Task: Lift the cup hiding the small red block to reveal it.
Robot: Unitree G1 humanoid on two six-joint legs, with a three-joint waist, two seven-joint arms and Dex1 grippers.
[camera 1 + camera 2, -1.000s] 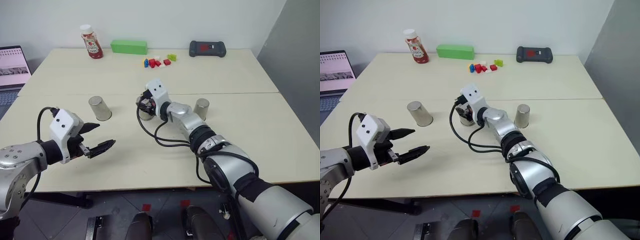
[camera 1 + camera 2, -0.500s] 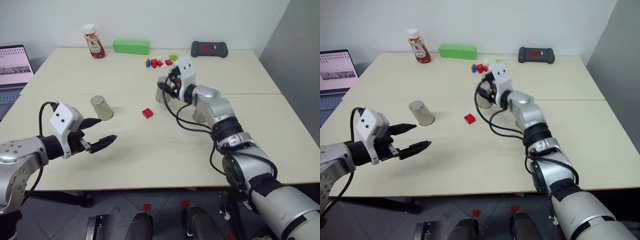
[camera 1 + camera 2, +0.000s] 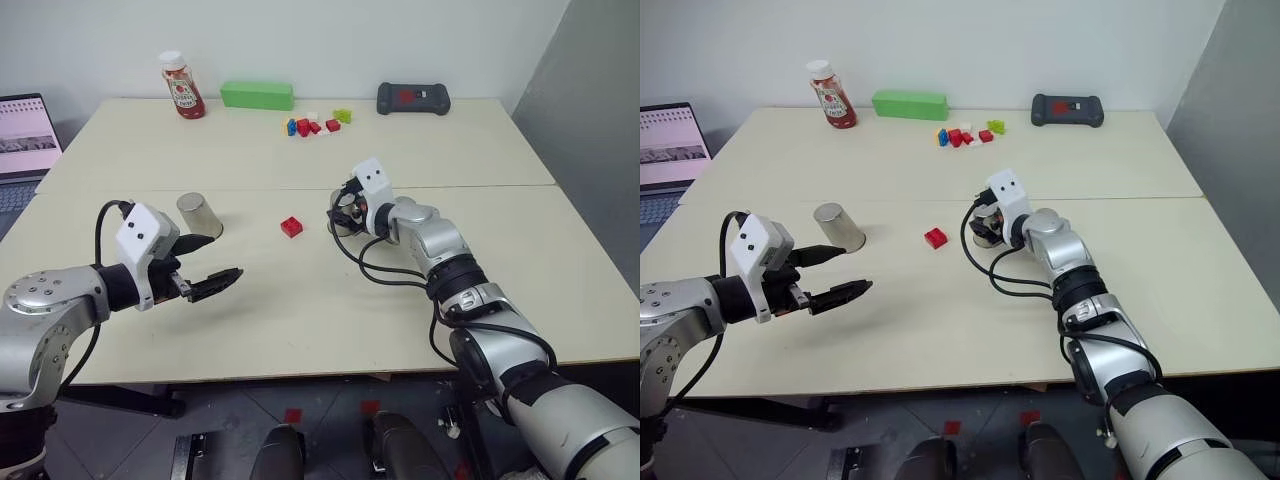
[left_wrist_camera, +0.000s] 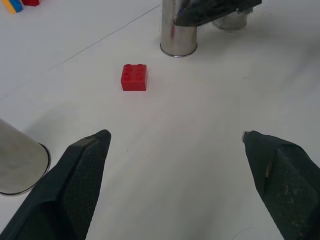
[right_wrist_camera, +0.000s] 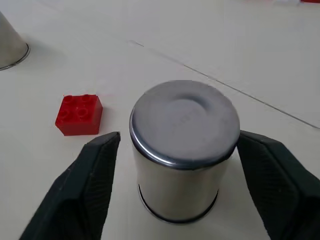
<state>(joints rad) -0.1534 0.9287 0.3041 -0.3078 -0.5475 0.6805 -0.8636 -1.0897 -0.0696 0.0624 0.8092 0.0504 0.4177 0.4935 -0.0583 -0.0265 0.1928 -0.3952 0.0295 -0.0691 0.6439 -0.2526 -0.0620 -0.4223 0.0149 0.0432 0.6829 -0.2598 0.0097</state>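
The small red block (image 3: 291, 226) lies uncovered on the table, also plain in the left wrist view (image 4: 134, 77). Just to its right the cup (image 5: 182, 150) stands upside down on the table. My right gripper (image 5: 177, 135) is open, one finger on each side of the cup with a small gap. A second silver cup (image 3: 200, 213) stands further left. My left gripper (image 3: 228, 255) hovers open and empty in front of that cup. A third cup (image 4: 228, 22) shows partly behind my right gripper.
Along the far edge of the table (image 3: 300, 300) stand a ketchup bottle (image 3: 181, 85), a green box (image 3: 257, 95), a cluster of coloured bricks (image 3: 315, 125) and a black device (image 3: 413, 98). A laptop (image 3: 25, 135) sits at the left edge.
My right gripper lifted the cup off the red block, carried it right, set it down on the table and opened. The left arm has hardly moved.
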